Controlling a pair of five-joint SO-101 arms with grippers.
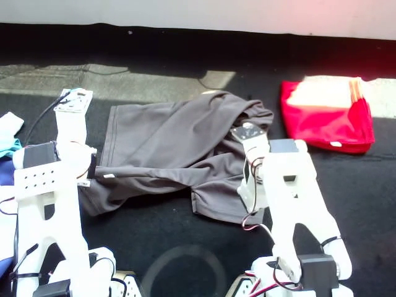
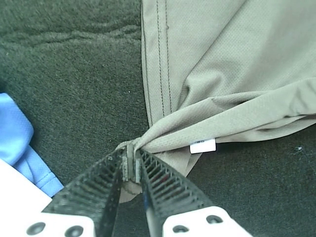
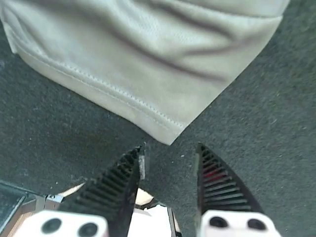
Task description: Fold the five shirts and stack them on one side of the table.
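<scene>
High view: the grey shirt point(image 1: 167, 142) lies crumpled and half spread in the middle of the frame on the black bench point(image 1: 346, 185). A folded red shirt point(image 1: 328, 114) sits at the upper right, well apart from it. The grey cloth looks thin, light and limp. It should sag and bunch wherever it is lifted, so the stitched hems and corners are likely the best places to grip.

Left wrist view: the left pincer point(image 2: 131, 165) is pressed together on a gathered bunch of the grey shirt's edge, low in the frame. Folds fan out from the pinch toward the upper right. A small white tag point(image 2: 203, 145) shows just beside the pinch. A blue shirt point(image 2: 17, 136) lies at the left edge, apart from the grey one.

Right wrist view: the right pincer point(image 3: 170, 148) is partly open and holds nothing. It sits over bare bench just short of a hemmed corner point(image 3: 168, 129) of the grey shirt, at frame centre. That corner lies between the two tips' lines, and I cannot tell whether either tip touches it.
</scene>
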